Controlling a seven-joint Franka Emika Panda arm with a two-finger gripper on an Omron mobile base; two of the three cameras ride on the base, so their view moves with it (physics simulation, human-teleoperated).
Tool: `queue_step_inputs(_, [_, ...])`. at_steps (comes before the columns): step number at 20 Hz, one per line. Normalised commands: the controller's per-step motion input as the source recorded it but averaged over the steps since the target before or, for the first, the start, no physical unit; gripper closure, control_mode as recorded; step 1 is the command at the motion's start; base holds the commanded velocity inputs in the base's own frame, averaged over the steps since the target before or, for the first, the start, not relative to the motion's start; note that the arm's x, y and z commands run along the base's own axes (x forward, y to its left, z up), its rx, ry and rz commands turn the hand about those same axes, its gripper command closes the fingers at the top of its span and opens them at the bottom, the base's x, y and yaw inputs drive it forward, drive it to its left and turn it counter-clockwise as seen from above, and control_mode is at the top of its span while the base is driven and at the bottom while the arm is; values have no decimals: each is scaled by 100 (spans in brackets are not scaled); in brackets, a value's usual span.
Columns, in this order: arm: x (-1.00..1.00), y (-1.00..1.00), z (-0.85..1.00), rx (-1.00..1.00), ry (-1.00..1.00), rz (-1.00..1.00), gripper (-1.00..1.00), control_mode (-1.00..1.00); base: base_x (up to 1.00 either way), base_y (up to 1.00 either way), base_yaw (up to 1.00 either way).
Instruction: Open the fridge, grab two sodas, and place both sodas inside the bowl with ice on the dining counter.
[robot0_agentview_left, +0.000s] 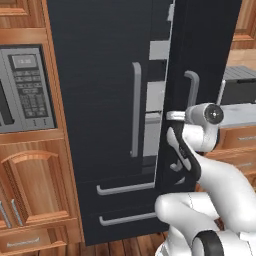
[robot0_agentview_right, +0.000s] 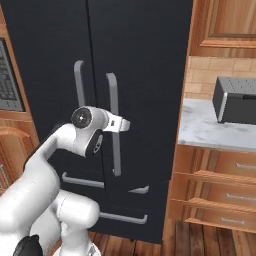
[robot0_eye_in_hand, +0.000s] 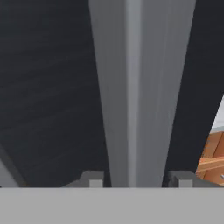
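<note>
- far left in my left base view: a grey built-in microwave (robot0_agentview_left: 27, 90) with a keypad, set into orange-brown wooden cabinets (robot0_agentview_left: 35, 185) with arched panel doors below it.
- next along: the tall black double-door fridge (robot0_agentview_left: 100, 75). its left door is shut, with a grey vertical bar handle (robot0_agentview_left: 135, 110) running down it.
- between the doors i see a gap showing pale grey inner shelves (robot0_agentview_left: 159, 50); the right door (robot0_agentview_left: 200, 50) stands swung partly out towards me.
- below the doors: two black lower drawers, each with a grey horizontal bar handle (robot0_agentview_left: 125, 189).
- on the right door: its own grey vertical bar handle (robot0_agentview_right: 114, 125), at which my white arm's two-finger gripper (robot0_agentview_right: 125, 125) sits.
- in my hand view the grey bar (robot0_eye_in_hand: 135, 87) runs straight up between the two grey fingertips (robot0_eye_in_hand: 92, 178) at the bottom edge, one on either side and close against it; i read the fingers as closed around the handle.
- right of the fridge in my right base view: a white-grey marbled wall countertop (robot0_agentview_right: 210, 132) over wooden drawers (robot0_agentview_right: 220, 192), with a dark grey boxy toaster (robot0_agentview_right: 235, 100) standing on it.
- above that: a tan tiled backsplash (robot0_agentview_right: 200, 75) and a wooden upper cabinet (robot0_agentview_right: 225, 22).
</note>
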Motion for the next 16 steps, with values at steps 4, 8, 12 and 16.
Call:
queue_step_inputs(4, [-92, -8, 33, 8, 12, 0, -100, -100, 0, 0, 0])
queue_step_inputs(8, [-82, 3, 35, 2, 8, 0, -100, -100, 0, 0, 0])
queue_step_inputs(12, [-80, 34, 48, -5, 4, 0, -100, -100, 0, 0, 0])
queue_step_inputs(16, [-71, 61, 53, -10, 6, 0, -100, -100, 0, 0, 0])
